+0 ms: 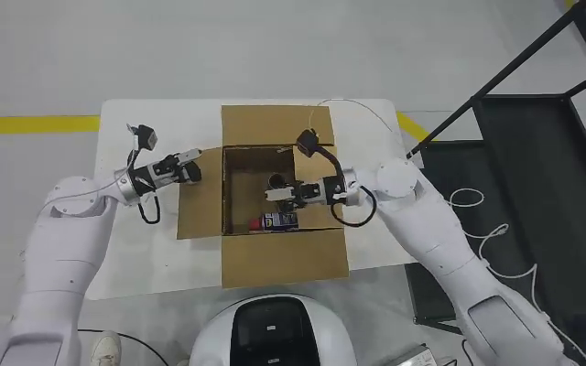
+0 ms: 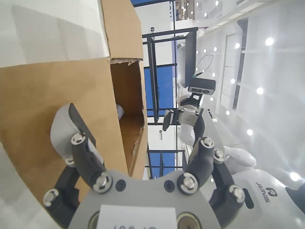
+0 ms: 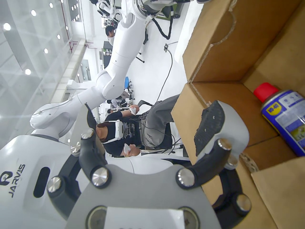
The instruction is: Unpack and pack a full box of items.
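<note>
Your robot's left arm (image 1: 73, 197) and right arm (image 1: 430, 229) are glossy white, rounded shells with black cables (image 1: 352, 218) looping at the wrists. The left gripper (image 2: 135, 117) and right gripper (image 3: 147, 111) have grey plates, black links, silver screws (image 3: 100, 175), and black-padded grey fingers (image 3: 209, 125). Black lettering (image 3: 14, 179) marks the white shell, lower left.

One cardboard box (image 1: 265, 123) with four open flaps. One spray can (image 1: 273, 220) inside, by the near wall. One white table (image 1: 146, 119). Two grippers: left gripper (image 1: 193, 170), right gripper (image 1: 275, 193).
</note>
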`<state>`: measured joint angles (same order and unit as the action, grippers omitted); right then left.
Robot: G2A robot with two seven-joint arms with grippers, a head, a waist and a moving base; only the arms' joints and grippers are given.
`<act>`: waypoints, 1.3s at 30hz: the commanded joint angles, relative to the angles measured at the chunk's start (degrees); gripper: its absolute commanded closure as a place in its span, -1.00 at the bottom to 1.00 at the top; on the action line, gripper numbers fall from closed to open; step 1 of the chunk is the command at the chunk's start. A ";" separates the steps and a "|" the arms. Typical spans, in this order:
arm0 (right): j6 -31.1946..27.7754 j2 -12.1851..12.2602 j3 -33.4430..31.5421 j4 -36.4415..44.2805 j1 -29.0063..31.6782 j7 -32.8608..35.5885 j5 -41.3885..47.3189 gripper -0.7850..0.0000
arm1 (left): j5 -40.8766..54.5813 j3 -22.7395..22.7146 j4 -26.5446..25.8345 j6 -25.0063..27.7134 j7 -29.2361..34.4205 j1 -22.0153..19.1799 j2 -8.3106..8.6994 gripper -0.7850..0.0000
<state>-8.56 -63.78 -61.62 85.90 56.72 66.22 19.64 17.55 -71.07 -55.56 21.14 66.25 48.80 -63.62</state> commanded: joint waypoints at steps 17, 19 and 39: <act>-0.63 3.05 -11.95 5.90 10.73 0.57 2.00 -1.00 | -1.44 5.23 1.37 -0.89 1.90 -2.90 -1.07 -1.00; -1.12 3.19 -12.57 5.68 11.12 0.79 2.49 -1.00 | 0.16 3.94 0.24 -0.13 2.82 -2.75 -0.73 -1.00; -4.05 4.73 -19.51 6.03 18.56 -0.36 5.46 -1.00 | -1.87 13.47 -20.19 -10.92 0.66 -5.69 -2.06 -1.00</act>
<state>-12.49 -59.11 -80.81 91.81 74.89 65.94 24.97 16.01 -60.37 -76.42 10.69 67.42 44.31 -65.05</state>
